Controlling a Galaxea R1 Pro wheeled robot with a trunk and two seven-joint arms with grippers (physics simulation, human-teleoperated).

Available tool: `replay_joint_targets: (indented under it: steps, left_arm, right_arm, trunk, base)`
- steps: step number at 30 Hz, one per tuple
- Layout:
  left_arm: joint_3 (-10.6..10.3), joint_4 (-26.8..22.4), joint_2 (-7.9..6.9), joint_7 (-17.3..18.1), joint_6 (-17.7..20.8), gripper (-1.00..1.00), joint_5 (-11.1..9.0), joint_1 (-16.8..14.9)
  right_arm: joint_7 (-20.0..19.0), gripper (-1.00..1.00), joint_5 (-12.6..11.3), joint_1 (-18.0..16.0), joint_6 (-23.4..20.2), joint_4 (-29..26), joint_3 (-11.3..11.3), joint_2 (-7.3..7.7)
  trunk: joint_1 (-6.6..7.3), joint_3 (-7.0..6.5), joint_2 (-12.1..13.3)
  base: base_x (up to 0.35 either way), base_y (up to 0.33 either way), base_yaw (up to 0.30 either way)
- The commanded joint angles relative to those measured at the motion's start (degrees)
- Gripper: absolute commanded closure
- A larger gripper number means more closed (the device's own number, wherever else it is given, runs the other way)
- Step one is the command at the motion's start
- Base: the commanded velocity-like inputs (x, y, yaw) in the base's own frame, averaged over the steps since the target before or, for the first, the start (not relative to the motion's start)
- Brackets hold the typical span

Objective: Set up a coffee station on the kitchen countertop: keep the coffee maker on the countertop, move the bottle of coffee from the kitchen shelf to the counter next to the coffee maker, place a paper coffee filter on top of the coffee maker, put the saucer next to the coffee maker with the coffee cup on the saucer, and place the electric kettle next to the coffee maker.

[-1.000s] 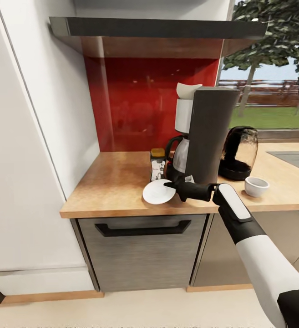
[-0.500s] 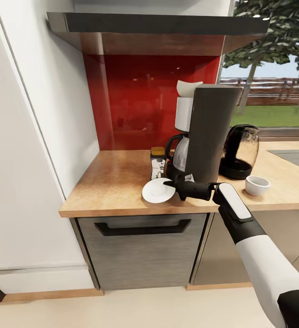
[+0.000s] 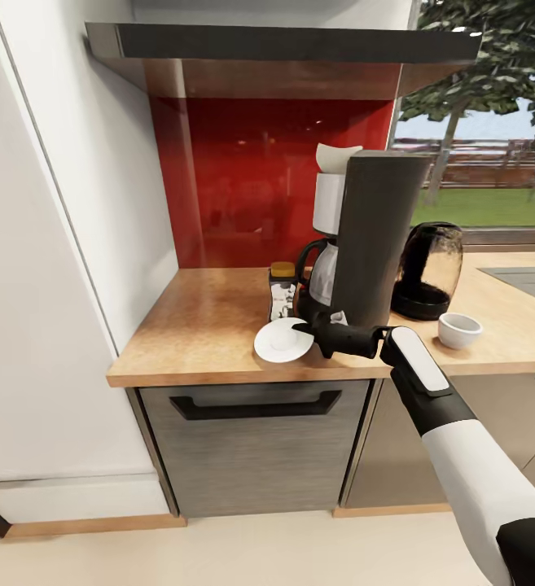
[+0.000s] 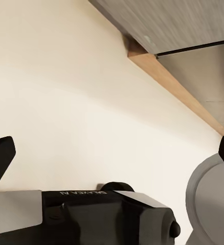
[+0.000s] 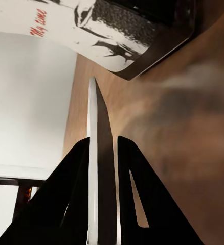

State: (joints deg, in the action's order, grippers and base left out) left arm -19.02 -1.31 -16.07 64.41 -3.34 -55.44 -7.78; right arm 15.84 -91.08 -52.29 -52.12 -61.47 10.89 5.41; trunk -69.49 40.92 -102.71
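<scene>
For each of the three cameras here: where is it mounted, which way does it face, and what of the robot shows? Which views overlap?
Head view: on the head, facing forward and down at the countertop; right arm and right gripper at the saucer.
Left wrist view: on the left arm, facing floor and cabinet base; left gripper fingertips wide apart.
Right wrist view: on the right arm, along the fingers clamping the saucer rim.
Shared: head and right wrist views both show saucer, bottle and countertop.
</scene>
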Motion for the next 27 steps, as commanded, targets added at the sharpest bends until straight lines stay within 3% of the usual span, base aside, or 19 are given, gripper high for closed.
replay_joint_targets:
  steps: [1, 4, 5, 27]
  left_arm:
    - [-0.49, 0.02, -0.01, 0.10, -0.35, -1.00, -0.37, -0.04]
    - [-0.49, 0.03, -0.01, 0.10, -0.35, -1.00, -0.37, -0.04]
    - [-0.49, 0.02, -0.01, 0.10, -0.35, -1.00, -0.37, -0.04]
    - [-0.49, 0.00, -0.01, 0.10, -0.35, -1.00, -0.37, -0.04]
  right_arm:
    - [0.77, 1.00, 0.38, 0.00, -0.36, 1.00, 0.18, 0.04]
    - [0.77, 1.00, 0.38, 0.00, -0.36, 1.00, 0.18, 0.04]
    - [0.77, -1.00, 0.38, 0.00, -0.36, 1.00, 0.18, 0.04]
    - [0.77, -1.00, 0.38, 0.00, -0.36, 1.00, 0.18, 0.04]
  trunk:
    - [0.00, 0.07, -0.02]
    - [0.00, 0.07, -0.02]
    - [0.00, 0.07, -0.02]
    - [0.00, 0.07, -0.02]
  base:
    - [-0.001, 0.000, 0.000]
    - [0.000, 0.000, 0.000]
    - [0.000, 0.000, 0.000]
    - [-0.013, -0.026, 0.000]
